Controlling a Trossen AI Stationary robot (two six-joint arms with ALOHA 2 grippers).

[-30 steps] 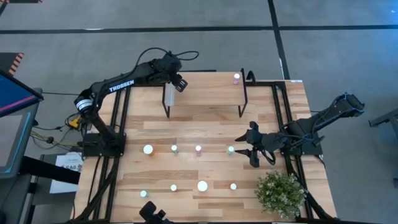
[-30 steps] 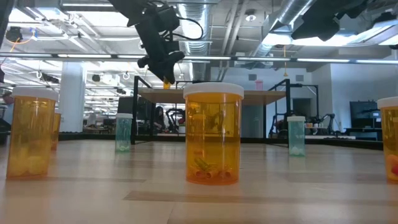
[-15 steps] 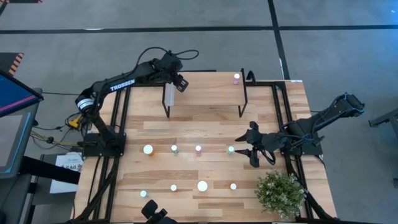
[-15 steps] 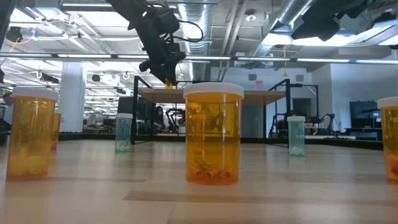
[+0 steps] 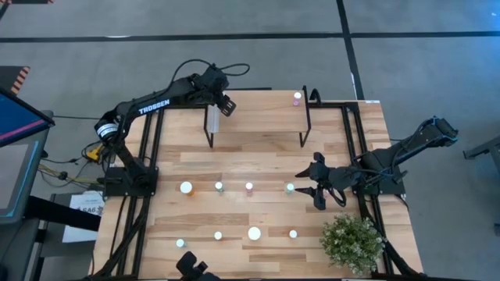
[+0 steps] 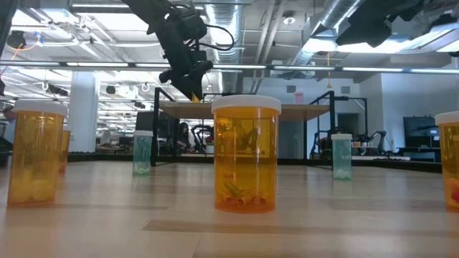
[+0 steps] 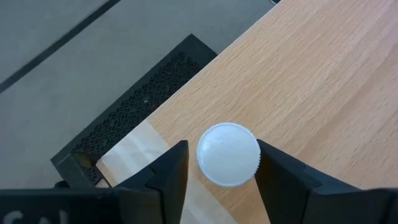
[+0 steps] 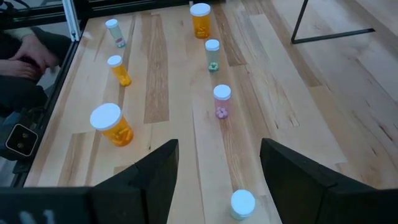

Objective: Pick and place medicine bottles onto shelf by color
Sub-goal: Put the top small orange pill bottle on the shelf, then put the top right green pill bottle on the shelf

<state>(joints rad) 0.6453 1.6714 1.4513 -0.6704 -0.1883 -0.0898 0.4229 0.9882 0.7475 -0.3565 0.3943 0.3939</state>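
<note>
My left gripper [image 5: 226, 105] hangs over the far left end of the shelf [image 5: 258, 105], pointing down. A small white-capped bottle [image 7: 228, 154] stands between its open fingers on the wood plank; the cap hides its body. A pink bottle [image 5: 297, 98] stands on the shelf's right end. My right gripper [image 5: 312, 186] is open, well above the table's right side, just right of a teal bottle [image 5: 290, 187], which also shows in the right wrist view [image 8: 242, 204]. Several more bottles stand on the table in two rows. My left gripper's fingers stand on either side of the bottle's cap, coming from above. One finger [image 7: 268, 171] lies close against the cap's rim [image 7: 256, 155]; I cannot tell whether it touches. Bare wood shows between the other finger [image 7: 177, 168] and the cap.
A large orange bottle [image 5: 186, 187], a teal one [image 5: 219, 186] and a pink one [image 5: 249, 186] stand in the middle row. Several more stand nearer the front, among them a large one [image 5: 255, 232]. A bushy plant [image 5: 353, 242] stands at the near right corner.
My left gripper has sunk a little toward the shelf top. The orange bottle body that showed under its fingers in the low view still shows there a little.
</note>
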